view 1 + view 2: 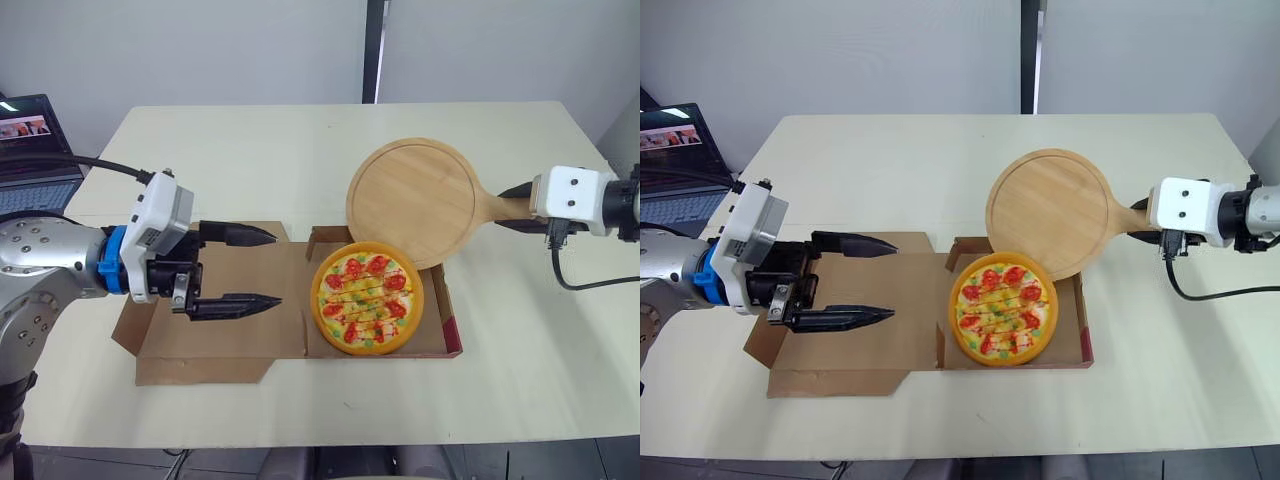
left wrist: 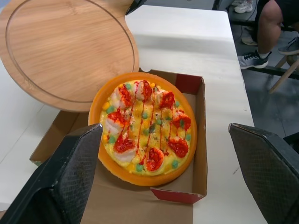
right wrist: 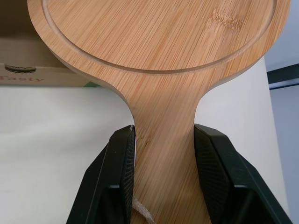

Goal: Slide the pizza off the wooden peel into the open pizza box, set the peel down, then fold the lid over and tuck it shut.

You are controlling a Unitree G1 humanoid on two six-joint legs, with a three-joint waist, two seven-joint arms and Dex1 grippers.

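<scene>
The pizza [image 1: 367, 298] lies inside the tray of the open pizza box [image 1: 447, 322], which stands on the pale worktop [image 1: 300, 150]. It fills most of the tray and sits a little toward the left side. The lid [image 1: 220, 335] is folded open and lies flat on the worktop, on the left side of the tray.

The right hand [image 1: 508, 207] pinches the handle of the wooden peel [image 1: 410, 205], with one black finger pressed on each side of the handle. The round board of the peel is bare and is held tilted above the far right corner of the box. Its lower edge is just at the far rim of the pizza; I cannot tell if the two are touching.

The left hand [image 1: 278, 268] hovers over the open lid with its two fingers spread wide and holds nothing. The fingers point to the pizza.

A laptop [image 1: 35, 150] stands beyond the far left corner of the worktop. In the left wrist view, the legs of a seated person [image 2: 275, 28] appear beside the worktop.
</scene>
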